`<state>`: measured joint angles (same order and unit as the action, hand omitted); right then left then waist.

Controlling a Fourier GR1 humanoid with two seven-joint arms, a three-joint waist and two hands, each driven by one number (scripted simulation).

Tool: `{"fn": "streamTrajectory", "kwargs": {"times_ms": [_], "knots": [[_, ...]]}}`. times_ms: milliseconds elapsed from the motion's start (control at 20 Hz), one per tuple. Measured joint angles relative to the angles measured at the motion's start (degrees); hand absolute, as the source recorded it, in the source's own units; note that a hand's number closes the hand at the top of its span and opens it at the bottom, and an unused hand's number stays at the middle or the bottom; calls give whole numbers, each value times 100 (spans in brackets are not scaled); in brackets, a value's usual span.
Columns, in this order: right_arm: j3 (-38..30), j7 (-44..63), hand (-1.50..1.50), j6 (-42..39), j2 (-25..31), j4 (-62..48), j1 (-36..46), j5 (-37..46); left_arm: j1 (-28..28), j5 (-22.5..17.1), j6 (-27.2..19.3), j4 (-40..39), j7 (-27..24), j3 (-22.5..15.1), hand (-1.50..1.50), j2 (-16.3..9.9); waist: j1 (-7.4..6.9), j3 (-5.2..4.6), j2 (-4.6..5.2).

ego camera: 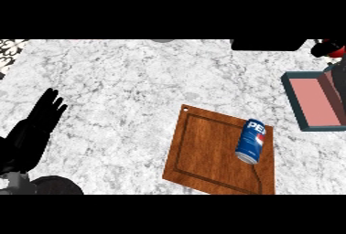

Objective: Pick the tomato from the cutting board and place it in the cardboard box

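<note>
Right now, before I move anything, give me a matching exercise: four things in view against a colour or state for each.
Things:
1. cutting board
2. can
3. cardboard box
4. left hand

Colours or states:
a. blue, lying on its side
b. pink inside
c. open, fingers up
d. brown wood

Pairs: 1-d, 2-a, 3-b, 4-c

Left hand [42, 116] was just chilling at about 9 o'clock, fingers straight and pointing up toward 1 o'clock, holding nothing.

The right hand [327, 47] showed only as dark fingers at 2 o'clock.
</note>
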<state>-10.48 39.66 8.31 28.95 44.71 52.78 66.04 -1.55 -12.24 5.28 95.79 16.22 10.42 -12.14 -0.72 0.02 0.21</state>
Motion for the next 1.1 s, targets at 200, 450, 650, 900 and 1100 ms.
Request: {"fn": "streamTrajectory", "kwargs": {"times_ms": [200,450,650,900,1100], "knots": [[-375,-194,-150,2,42,-479,-171,-370,-60,-65,6,72,145,65,0,-62,-9,2,5],[-657,-359,-150,127,-38,-926,-353,-681,-59,-58,50,27,144,56,0,-41,-3,2,4],[-803,-896,-150,394,-68,-856,-545,-980,-72,-58,60,-12,111,109,0,-41,16,2,-4],[-1236,-1314,-150,1404,-210,-404,-664,-1427,-26,15,4,67,131,54,0,16,55,6,-17],[-1644,-1557,-150,2167,-408,113,-856,-1898,-12,-2,1,-14,71,136,0,5,100,3,-32]]}}
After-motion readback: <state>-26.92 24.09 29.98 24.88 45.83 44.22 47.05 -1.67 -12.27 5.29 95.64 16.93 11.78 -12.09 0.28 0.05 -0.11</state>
